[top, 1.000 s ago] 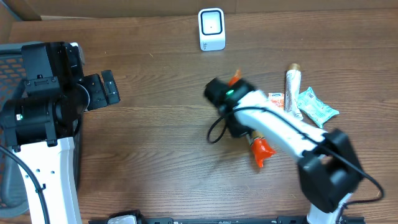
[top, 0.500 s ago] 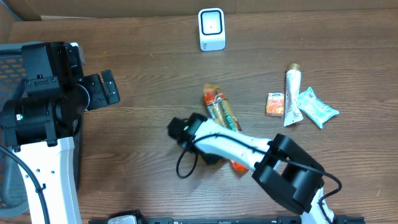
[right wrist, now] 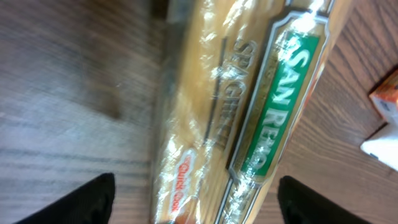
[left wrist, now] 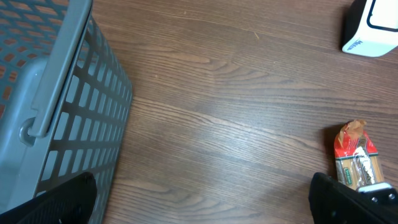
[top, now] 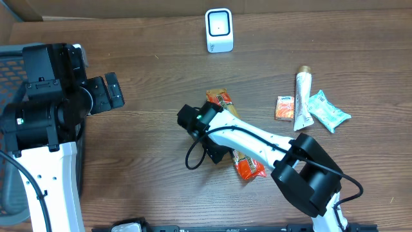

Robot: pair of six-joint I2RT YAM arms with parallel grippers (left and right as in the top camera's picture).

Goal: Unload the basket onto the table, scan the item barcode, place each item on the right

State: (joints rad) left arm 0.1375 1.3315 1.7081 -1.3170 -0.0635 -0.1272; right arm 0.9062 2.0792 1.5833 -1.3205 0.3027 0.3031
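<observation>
The item is a long clear pack of spaghetti (top: 219,99) with orange ends, lying flat on the wooden table near its middle. In the right wrist view the spaghetti pack (right wrist: 249,106) runs between the two dark fingers (right wrist: 84,200). My right gripper (right wrist: 196,200) stands open just above it, with a gap on each side. The overhead view shows this right gripper (top: 225,138) over the pack's midsection. A white barcode scanner (top: 219,29) stands at the table's far edge. My left gripper (left wrist: 202,202) is open over bare wood, with the spaghetti pack (left wrist: 356,155) off to its right.
A grey mesh basket (left wrist: 62,93) stands at the left edge, under the left arm (top: 38,109). At the right lie a tube (top: 302,96), a small orange packet (top: 284,107) and a teal packet (top: 328,111).
My right arm swung left carrying the spaghetti pack, then opened its jaws. The pack now lies on the table. The left arm has not moved.
</observation>
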